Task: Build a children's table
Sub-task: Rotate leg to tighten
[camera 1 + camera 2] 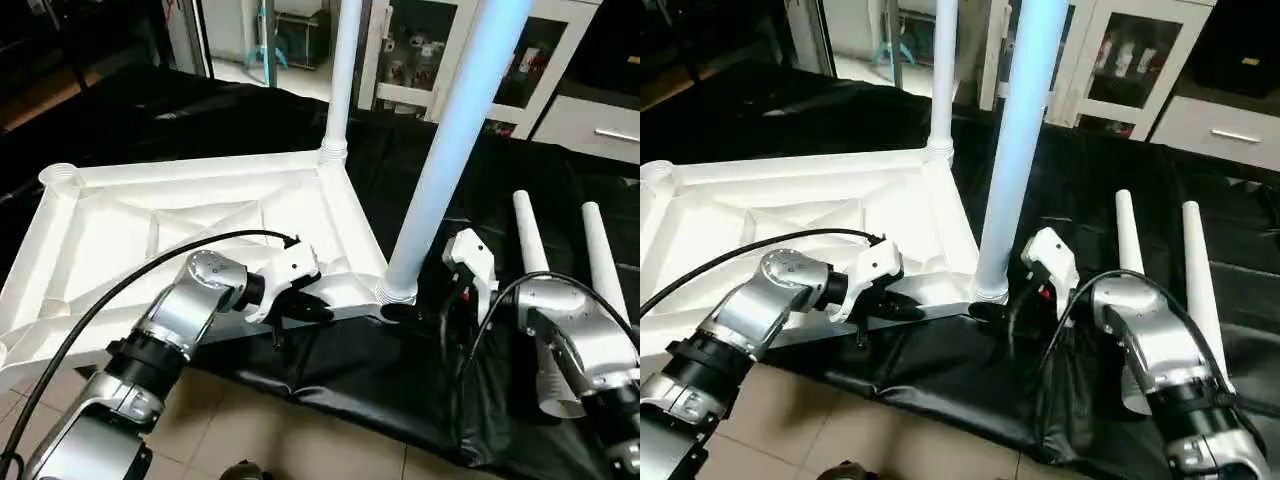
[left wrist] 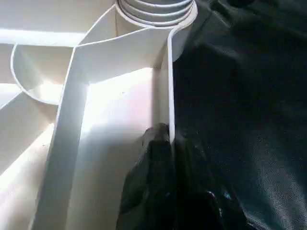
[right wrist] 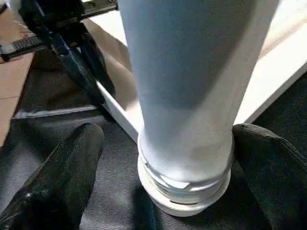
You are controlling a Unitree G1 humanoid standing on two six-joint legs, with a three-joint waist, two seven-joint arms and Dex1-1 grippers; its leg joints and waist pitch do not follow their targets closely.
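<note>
**Left eye view: two legs stand in the upturned tabletop, two lie loose**

Left eye view shows the white tabletop (image 1: 150, 235) lying underside up on a black cloth (image 1: 330, 385), its ribs crossing between raised edge walls. The cloth covers a low surface whose near edge hangs over a tiled floor (image 1: 250, 430).

A white tube leg (image 1: 440, 150) stands upright in the near corner socket (image 1: 396, 292), its threaded end seated in the round collar. A second leg (image 1: 343, 75) stands in the far corner socket (image 1: 333, 152). The corner socket (image 1: 58, 176) on the far left holds no leg. Two more loose legs (image 1: 528, 235) and (image 1: 600, 255) lie side by side on the cloth to the right, well apart from the tabletop.

The left gripper (image 1: 310, 308) sits at the near edge wall of the tabletop, just left of the near leg. In the left wrist view its black fingers (image 2: 153, 191) are pinched on that thin wall, one on each side of it, with the near socket's threaded collar (image 2: 153, 9) just beyond.

The right gripper (image 1: 992, 312) is at the base of the near leg. In the right wrist view its two fingers (image 3: 62, 177) stand spread wide on either side of the leg's foot (image 3: 184, 187), clear of the tube, with the left gripper visible beyond the edge wall.
</note>
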